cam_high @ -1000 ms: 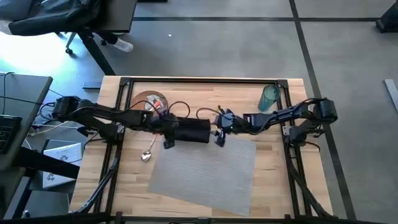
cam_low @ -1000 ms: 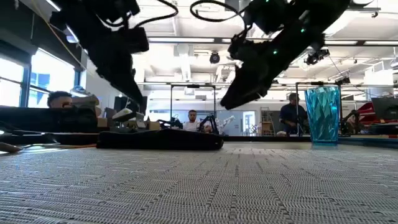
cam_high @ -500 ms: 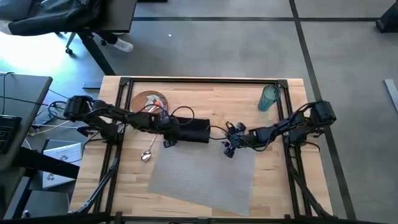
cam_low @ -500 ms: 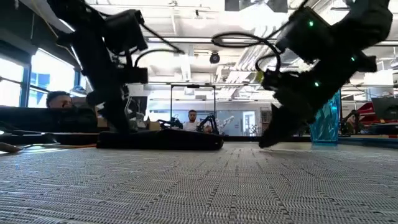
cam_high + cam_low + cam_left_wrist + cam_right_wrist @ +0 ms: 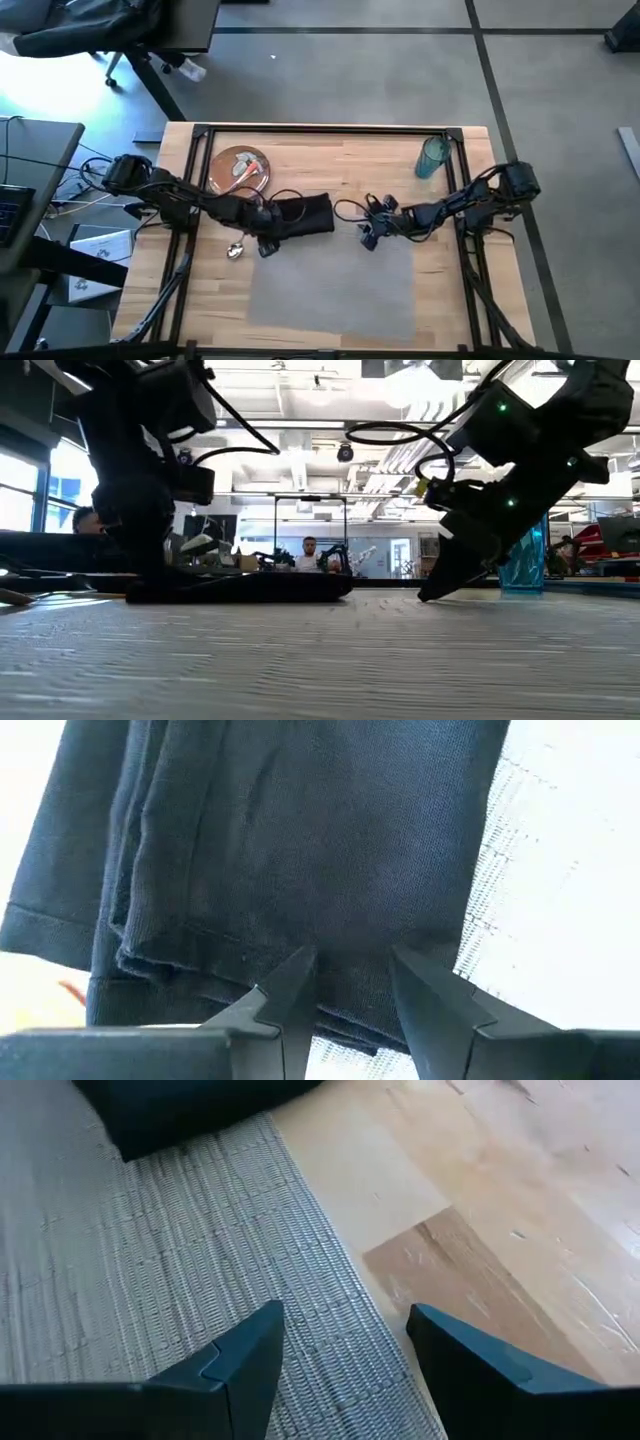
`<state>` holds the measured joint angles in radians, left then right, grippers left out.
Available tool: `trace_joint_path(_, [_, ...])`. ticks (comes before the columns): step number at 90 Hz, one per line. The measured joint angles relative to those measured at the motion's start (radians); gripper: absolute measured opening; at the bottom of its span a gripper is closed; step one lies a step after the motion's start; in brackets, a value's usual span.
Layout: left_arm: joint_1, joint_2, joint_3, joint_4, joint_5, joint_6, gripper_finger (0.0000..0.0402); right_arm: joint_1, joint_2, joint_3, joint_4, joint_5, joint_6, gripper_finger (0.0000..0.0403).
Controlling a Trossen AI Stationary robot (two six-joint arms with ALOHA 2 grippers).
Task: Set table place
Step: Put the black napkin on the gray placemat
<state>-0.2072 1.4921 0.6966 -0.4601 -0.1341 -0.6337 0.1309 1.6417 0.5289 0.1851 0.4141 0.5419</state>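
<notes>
Dragged leftward, the napkin [image 5: 300, 216] sits in the left gripper's [image 5: 345, 982] narrow pinch; right gripper [image 5: 345, 1342] gapes empty over placemat [image 5: 330, 280].

The near half of the table [image 5: 440, 300] is open: the placemat [image 5: 330, 285] lies flat there with nothing on it, and bare wood runs along both its sides. The crowding is across the middle. The left gripper [image 5: 268, 232] is down on the napkin [image 5: 305, 214] at the mat's far edge, its arm stretching back to the left, with the spoon [image 5: 235, 249] just beside it. The right gripper [image 5: 367, 236] sits low at the mat's far right corner, fingers [image 5: 245, 1365] apart, arm and cables trailing right. Between the two grippers there is a wide gap. Farther back, the plate [image 5: 240, 168] takes the left corner and the tumbler [image 5: 432, 157] the right, with clear wood between them.
</notes>
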Motion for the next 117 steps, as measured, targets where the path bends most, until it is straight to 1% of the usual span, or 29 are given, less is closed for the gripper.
trace_joint_path(11, [-0.038,0.0,0.032,-0.032,0.001,-0.004,0.0113,-0.007,0.0,0.0,-0.002,-0.001,-0.011,0.0204])
trace_joint_path(22, [-0.05,-0.02,0.132,-0.153,-0.06,0.042,0.0113,-0.007,0.0,-0.001,0.008,-0.002,-0.034,0.0204])
trace_joint_path(30, [-0.05,-0.043,0.209,-0.25,-0.155,0.091,0.0113,-0.007,0.0,-0.001,0.01,-0.002,-0.027,0.0204])
trace_joint_path(37, [-0.038,-0.058,0.241,-0.289,-0.296,0.145,0.0113,-0.007,0.001,-0.001,0.011,-0.002,-0.021,0.0204])
trace_joint_path(42, [-0.009,-0.061,0.242,-0.291,-0.39,0.179,0.0113,-0.007,0.001,-0.001,0.013,-0.002,-0.015,0.0204])
trace_joint_path(45, [0.017,-0.06,0.236,-0.291,-0.424,0.199,0.0113,-0.007,0.001,-0.001,0.013,-0.001,-0.006,0.0204])
trace_joint_path(50, [0.068,-0.054,0.216,-0.292,-0.436,0.22,0.0113,-0.007,0.001,-0.001,0.013,0.0,0.0,0.0204])
trace_joint_path(63, [0.187,-0.037,0.125,-0.247,-0.404,0.277,0.0113,-0.007,0.001,-0.001,0.014,-0.002,0.005,0.0204])
trace_joint_path(77, [0.241,-0.033,0.026,-0.107,-0.278,0.321,0.0113,-0.007,0.001,-0.001,0.015,-0.002,0.009,0.0204])
trace_joint_path(84, [0.241,-0.033,0.0,-0.064,-0.21,0.322,0.0113,-0.007,0.001,-0.001,0.015,-0.002,0.008,0.0204])
trace_joint_path(97, [0.213,-0.033,-0.007,-0.07,-0.141,0.289,0.0113,-0.007,0.001,-0.001,0.015,0.0,0.008,0.0204])
trace_joint_path(110, [0.167,-0.033,-0.007,-0.071,-0.008,0.248,0.0113,-0.007,0.001,-0.001,0.015,0.001,0.011,0.0204])
trace_joint_path(117, [0.137,-0.033,-0.007,-0.075,0.035,0.207,0.0113,-0.007,0.001,-0.001,0.015,0.001,0.011,0.0204])
